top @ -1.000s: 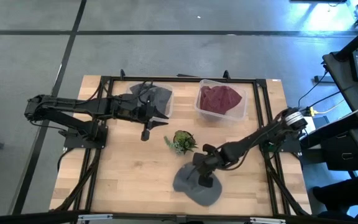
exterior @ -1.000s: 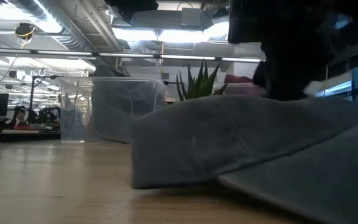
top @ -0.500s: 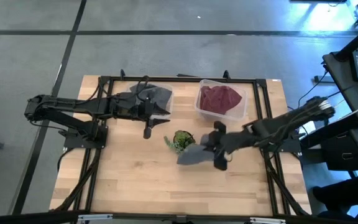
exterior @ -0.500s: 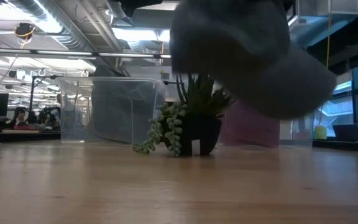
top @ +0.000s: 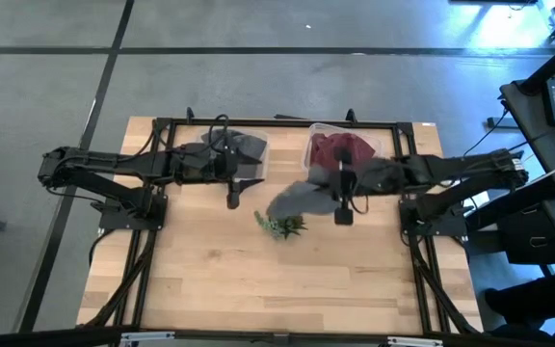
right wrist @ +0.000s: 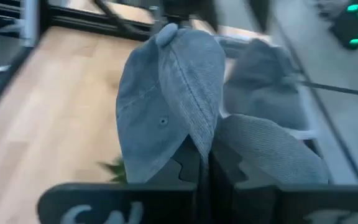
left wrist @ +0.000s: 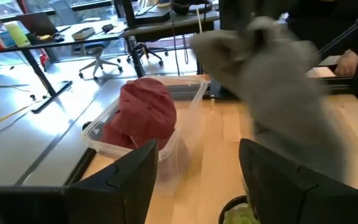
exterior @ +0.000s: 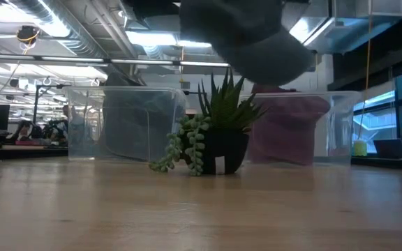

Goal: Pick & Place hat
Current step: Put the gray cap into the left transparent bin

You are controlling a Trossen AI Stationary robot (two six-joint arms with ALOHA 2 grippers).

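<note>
Wooden surface below, right gripper up in the air, jaws pinching the grey hat above the little plant. Left gripper waits, jaws spread, beside its bin.

A small green potted succulent is standing on the light wooden slatted table, near two clear plastic bins.
</note>
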